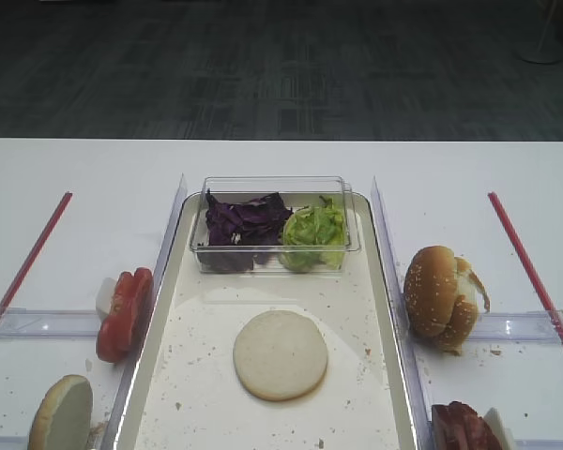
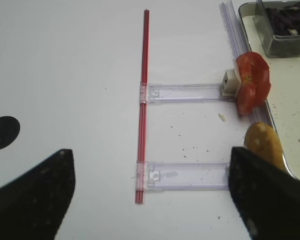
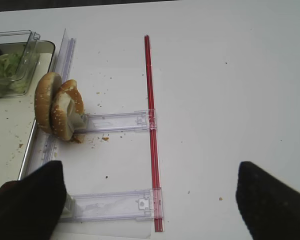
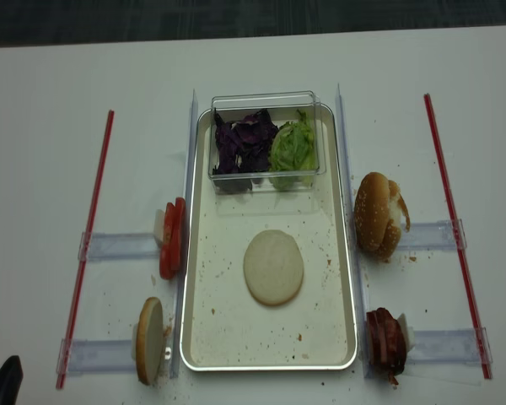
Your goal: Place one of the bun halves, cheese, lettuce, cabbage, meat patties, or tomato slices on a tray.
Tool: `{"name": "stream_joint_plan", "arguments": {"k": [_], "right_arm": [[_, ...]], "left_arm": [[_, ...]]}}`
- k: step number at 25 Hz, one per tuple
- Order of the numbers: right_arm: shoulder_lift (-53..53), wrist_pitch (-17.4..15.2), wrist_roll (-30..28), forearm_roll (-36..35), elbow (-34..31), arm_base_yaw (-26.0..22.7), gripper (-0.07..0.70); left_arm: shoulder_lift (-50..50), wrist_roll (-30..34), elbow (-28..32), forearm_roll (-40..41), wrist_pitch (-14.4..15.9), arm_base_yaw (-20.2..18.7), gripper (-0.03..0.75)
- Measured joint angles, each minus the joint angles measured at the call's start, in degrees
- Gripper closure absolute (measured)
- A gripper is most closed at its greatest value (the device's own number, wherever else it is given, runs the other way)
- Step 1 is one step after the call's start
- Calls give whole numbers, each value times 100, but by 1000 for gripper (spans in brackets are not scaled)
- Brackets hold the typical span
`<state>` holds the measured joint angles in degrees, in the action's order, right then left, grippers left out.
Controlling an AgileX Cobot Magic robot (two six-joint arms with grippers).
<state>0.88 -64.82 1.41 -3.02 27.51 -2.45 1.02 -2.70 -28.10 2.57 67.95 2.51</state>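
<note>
A flat bun half (image 1: 280, 354) lies cut side up on the metal tray (image 1: 357, 309). At the tray's back, purple cabbage (image 1: 244, 225) and lettuce (image 1: 312, 234) sit in a clear box. Tomato slices (image 2: 252, 82) and another bun half (image 2: 264, 145) stand on edge left of the tray. Sesame bun halves (image 3: 57, 106) and meat patties (image 4: 385, 340) stand to its right. Cheese is out of view. My left gripper (image 2: 150, 200) hangs open over the table left of the tray, holding nothing. My right gripper (image 3: 150, 200) is open and empty above the right side.
Red strips (image 4: 88, 245) (image 4: 455, 228) run along both sides, joined to clear plastic holders (image 2: 187, 92) (image 3: 115, 121). A black round mark (image 2: 2, 132) is on the table at the far left. The table's far edge (image 1: 281, 140) meets dark floor.
</note>
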Motion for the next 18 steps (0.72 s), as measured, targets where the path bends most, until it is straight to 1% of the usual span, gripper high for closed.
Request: {"name": "stream_joint_plan", "arguments": {"k": [18], "right_arm": [[0,0,0,0,0,0,-67]], "left_arm": [[0,0,0,0,0,0,139]]}}
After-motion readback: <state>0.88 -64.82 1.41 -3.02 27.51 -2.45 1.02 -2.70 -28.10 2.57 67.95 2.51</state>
